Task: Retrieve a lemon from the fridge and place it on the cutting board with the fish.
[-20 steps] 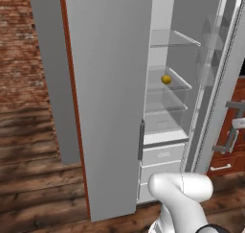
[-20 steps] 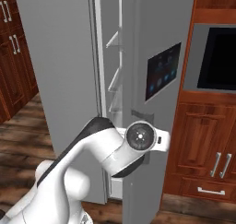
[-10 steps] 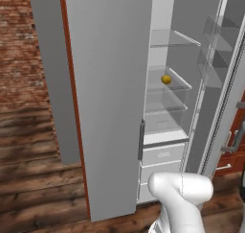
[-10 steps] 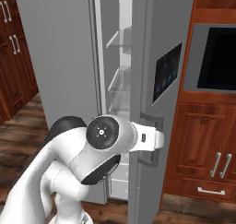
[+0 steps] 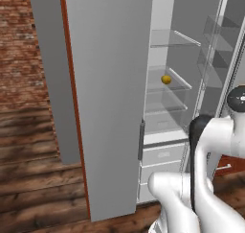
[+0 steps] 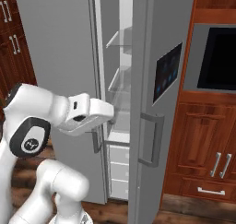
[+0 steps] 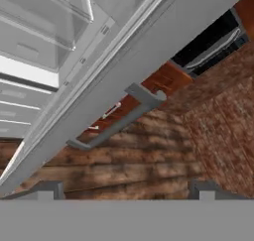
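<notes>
No words, brands or numbers can be read anywhere. The panel [image 6: 167, 72] on the fridge [image 6: 143, 103] door carries rows of small blue icons, too blurred to make out. A round dark cap [image 6: 30, 143] on an arm joint bears a pale emblem, which is a mark rather than legible lettering.
</notes>
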